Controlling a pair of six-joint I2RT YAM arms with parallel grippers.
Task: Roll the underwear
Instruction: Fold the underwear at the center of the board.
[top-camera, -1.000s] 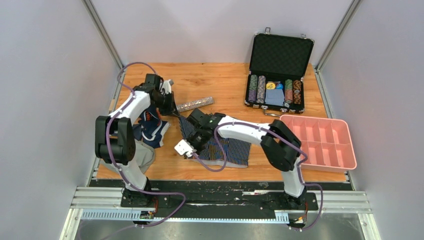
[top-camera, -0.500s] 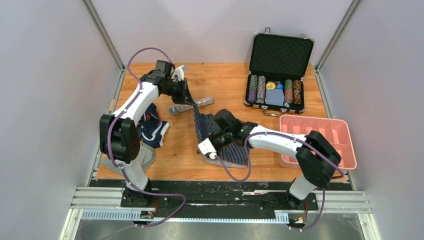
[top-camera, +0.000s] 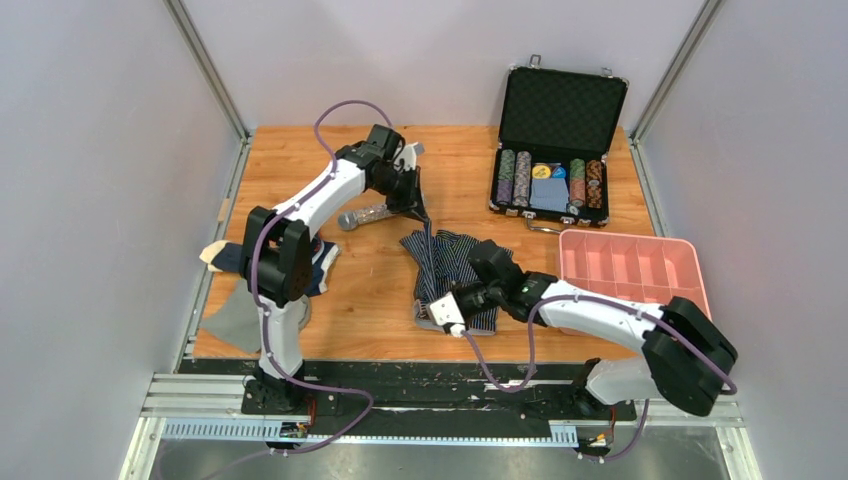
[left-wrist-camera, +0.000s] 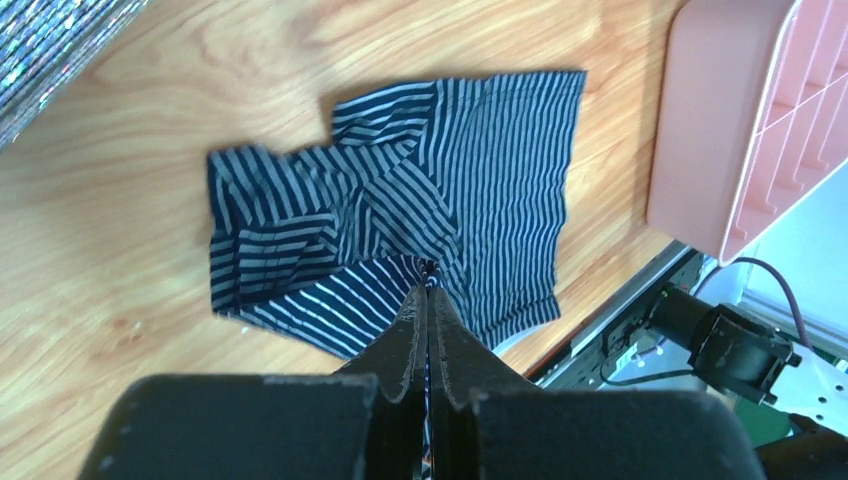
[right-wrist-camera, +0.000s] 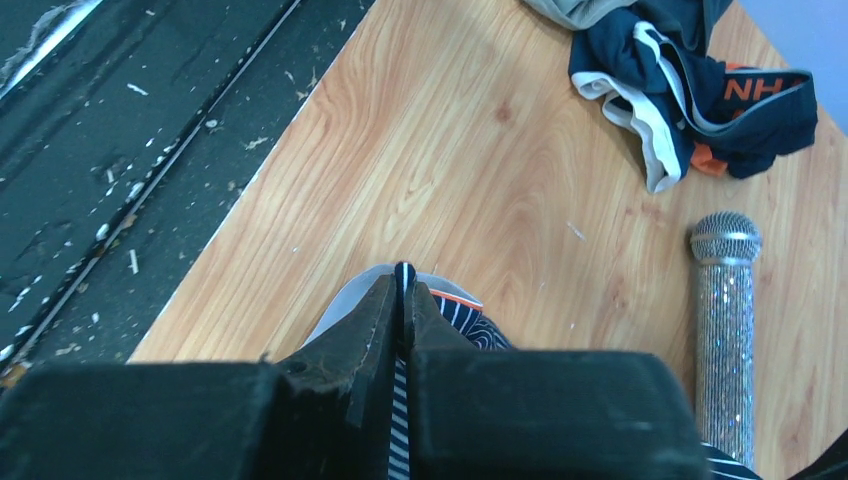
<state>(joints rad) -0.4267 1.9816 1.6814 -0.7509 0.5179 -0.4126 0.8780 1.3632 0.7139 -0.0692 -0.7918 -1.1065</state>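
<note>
We see the left fingers (left-wrist-camera: 414, 312) clenched tight on a pinch of the navy cloth boxer briefs with thin white stripes (left-wrist-camera: 487, 190). The fold of fabric rises from the middle of the garment into the closed tips. From the overhead view this arm reaches out over the far part of the wooden surface (top-camera: 370, 290), and a thin strand of the striped cloth is drawn up from the briefs to its fingers. The right fingers (right-wrist-camera: 384, 302) are pressed together as well, grasping the near edge of the same briefs. In the right wrist view we make out striped cloth running between them and a pale band with an orange mark just under the tips. The striped briefs lie rumpled on the surface near its front edge, between the two arms, partly spread and bunched toward the middle. The second pair, plain navy cloth briefs with an orange patch (right-wrist-camera: 702, 92), lies crumpled at the left side, apart from both sets of fingers. A silver glitter microphone (right-wrist-camera: 722, 330) rests on the surface between the two garments. A pink plastic divided tray (top-camera: 640, 275) sits to the right of the striped briefs.
</note>
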